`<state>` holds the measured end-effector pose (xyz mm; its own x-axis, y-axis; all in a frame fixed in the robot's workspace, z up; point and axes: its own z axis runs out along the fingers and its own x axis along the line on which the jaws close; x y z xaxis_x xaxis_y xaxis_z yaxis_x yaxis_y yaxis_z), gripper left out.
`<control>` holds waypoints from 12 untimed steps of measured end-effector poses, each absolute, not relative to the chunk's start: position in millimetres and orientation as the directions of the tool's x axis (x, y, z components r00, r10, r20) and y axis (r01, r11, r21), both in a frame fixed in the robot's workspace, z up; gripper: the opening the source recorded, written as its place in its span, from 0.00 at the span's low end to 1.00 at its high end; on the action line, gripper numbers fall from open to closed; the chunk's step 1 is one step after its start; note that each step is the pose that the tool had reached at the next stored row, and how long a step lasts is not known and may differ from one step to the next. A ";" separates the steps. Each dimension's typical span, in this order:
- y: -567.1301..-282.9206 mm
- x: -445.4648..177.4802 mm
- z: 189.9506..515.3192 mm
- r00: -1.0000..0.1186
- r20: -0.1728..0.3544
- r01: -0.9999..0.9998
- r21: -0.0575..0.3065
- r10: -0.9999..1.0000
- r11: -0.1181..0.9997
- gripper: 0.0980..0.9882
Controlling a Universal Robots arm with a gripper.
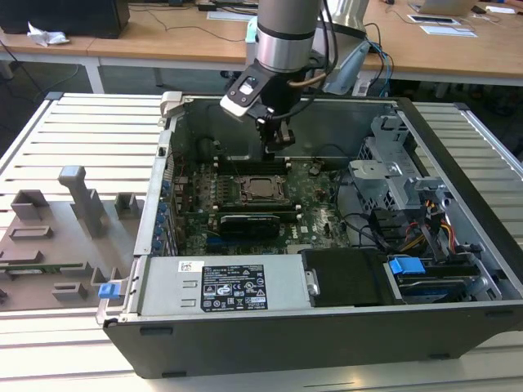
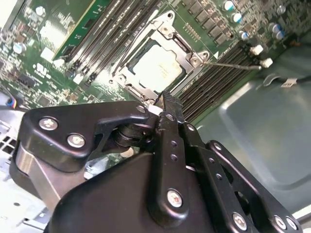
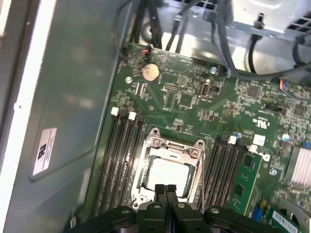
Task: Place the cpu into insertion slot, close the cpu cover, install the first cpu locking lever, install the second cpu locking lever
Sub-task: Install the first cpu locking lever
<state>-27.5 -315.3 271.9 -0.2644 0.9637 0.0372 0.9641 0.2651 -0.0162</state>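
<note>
The cpu (image 1: 261, 189) (image 2: 158, 68) (image 3: 168, 175), a silvery square chip, lies in the insertion slot (image 1: 245, 196) on the green motherboard. The cpu cover (image 2: 181, 50) (image 3: 175, 146), a grey metal frame, lies flat around the chip. A thin metal locking lever (image 2: 233, 65) runs from one corner of the socket out across the black memory slots. My gripper (image 1: 279, 140) (image 2: 165, 99) (image 3: 165, 188) hangs just above the socket's far edge in the exterior view. Its black fingers are shut together with nothing between them.
The open computer case (image 1: 163, 245) lies on a slatted table. A black card (image 1: 257, 220) and the power-supply box (image 1: 237, 286) sit in front of the socket, drive cages and cables (image 1: 400, 204) on the exterior view's right. Grey fixtures (image 1: 73, 212) stand on the exterior view's left.
</note>
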 end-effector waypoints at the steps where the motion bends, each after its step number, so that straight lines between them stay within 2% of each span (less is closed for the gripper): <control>1: -315.3 -27.5 271.9 -0.284 0.037 0.958 -0.016 0.958 0.285 0.01; 12: -315.3 -27.5 271.9 -0.480 0.037 0.877 -0.016 0.877 0.481 0.01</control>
<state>-27.5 -315.3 271.9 -0.4798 0.8766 0.0372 0.8768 0.4806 -0.0162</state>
